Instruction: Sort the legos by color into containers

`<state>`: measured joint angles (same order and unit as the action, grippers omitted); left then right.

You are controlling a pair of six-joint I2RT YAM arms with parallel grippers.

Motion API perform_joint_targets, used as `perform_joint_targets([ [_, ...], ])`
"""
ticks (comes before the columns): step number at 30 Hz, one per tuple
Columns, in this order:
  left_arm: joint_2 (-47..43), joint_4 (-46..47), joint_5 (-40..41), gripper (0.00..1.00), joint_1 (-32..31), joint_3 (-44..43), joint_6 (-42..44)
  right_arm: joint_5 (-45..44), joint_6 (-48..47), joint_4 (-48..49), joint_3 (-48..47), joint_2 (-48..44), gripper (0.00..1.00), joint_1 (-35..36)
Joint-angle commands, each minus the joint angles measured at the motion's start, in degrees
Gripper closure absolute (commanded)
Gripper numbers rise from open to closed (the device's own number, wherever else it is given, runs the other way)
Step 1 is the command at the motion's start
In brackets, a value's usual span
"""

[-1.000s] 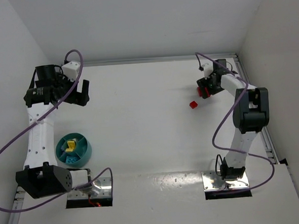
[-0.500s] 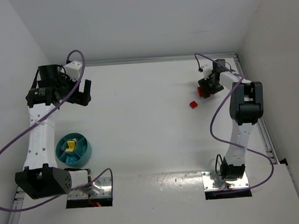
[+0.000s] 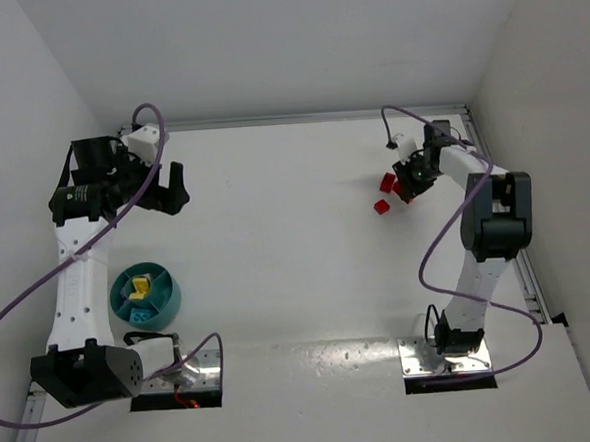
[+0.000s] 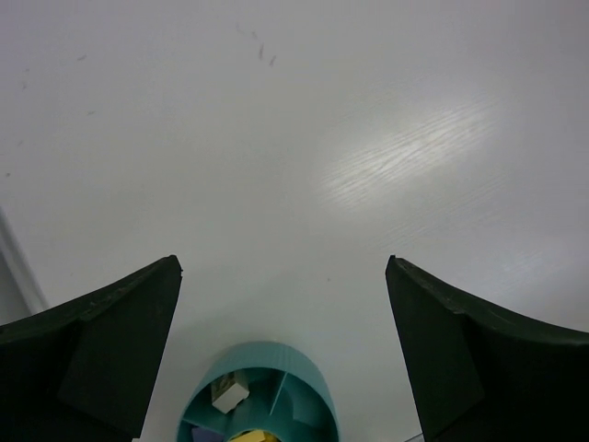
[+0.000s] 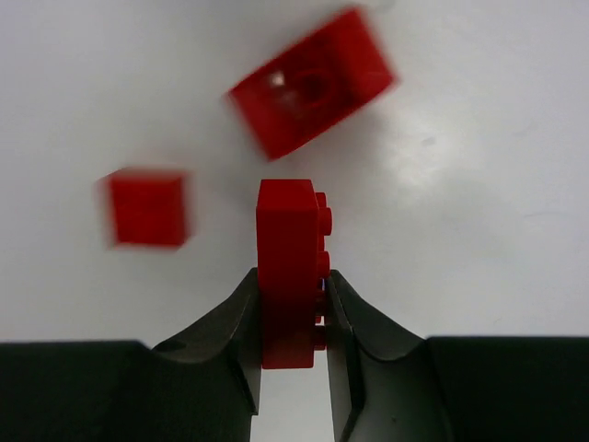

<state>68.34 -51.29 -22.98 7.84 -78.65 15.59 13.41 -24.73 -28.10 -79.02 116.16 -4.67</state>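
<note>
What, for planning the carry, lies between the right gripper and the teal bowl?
In the top external view, loose red bricks lie right beside the right gripper; beyond them, only bare table up to the teal bowl.

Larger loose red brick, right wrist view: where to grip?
Probably from above: pinch the larger loose red brick across its two long sides, flat and parallel. It lies skewed, so turn the wrist to match. The right tool holds another red brick.

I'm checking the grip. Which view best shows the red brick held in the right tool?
Right wrist: the red brick sits at the centre, sharp, studs visible, clamped by the right tool. Top external shows only tiny red specks beside that tool; which is held is unclear. Left wrist does not show it.
</note>
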Motion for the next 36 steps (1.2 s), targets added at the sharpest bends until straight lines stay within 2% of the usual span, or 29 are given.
perform_joint_targets([
  [1,-2.5,2.41,-11.01,0.0,0.69,1.04,0.23,16.7,-6.47,-7.9,2.21,-14.01,0.98,2.11],
  [4,-3.11,3.12,-17.61,0.0,0.69,2.09,0.23,29.96,-7.0,-15.29,-0.33,-18.42,0.98,5.53],
  [9,-3.12,4.52,-33.83,0.0,0.69,4.64,-1.35,44.22,1.32,-18.48,-6.04,-17.37,0.98,15.36],
  [11,-3.12,8.19,-35.9,0.03,-0.8,6.75,-7.2,49.4,4.85,-16.66,-8.67,-15.19,0.98,18.89],
  [13,-2.6,9.88,-38.18,0.07,-3.08,8.24,-9.52,53.01,9.51,-15.06,-11.66,-13.42,0.99,24.07],
  [16,-2.07,14.01,-37.58,0.12,-6.86,9.56,-14.09,57.06,13.99,-13.39,-16.31,-9.91,0.99,29.53],
  [21,-2.68,17.71,-34.85,0.12,-11.87,11.23,-16.12,59.54,16.46,-15.66,-23.01,-5.33,0.99,34.54],
  [27,-2.15,18.86,-34.32,0.12,-14.33,12.47,-16.65,60.42,22.7,-9.53,-22.49,-5.33,0.99,37.62],
  [32,-1.1,19.38,-33.71,0.12,-15.75,12.47,-16.65,60.42,23.85,-8.29,-22.49,-5.33,0.99,39.47],
  [36,-0.48,20.0,-36.78,0.13,-16.88,12.47,-16.65,60.42,23.85,-8.29,-22.49,-5.33,0.99,40.53],
])
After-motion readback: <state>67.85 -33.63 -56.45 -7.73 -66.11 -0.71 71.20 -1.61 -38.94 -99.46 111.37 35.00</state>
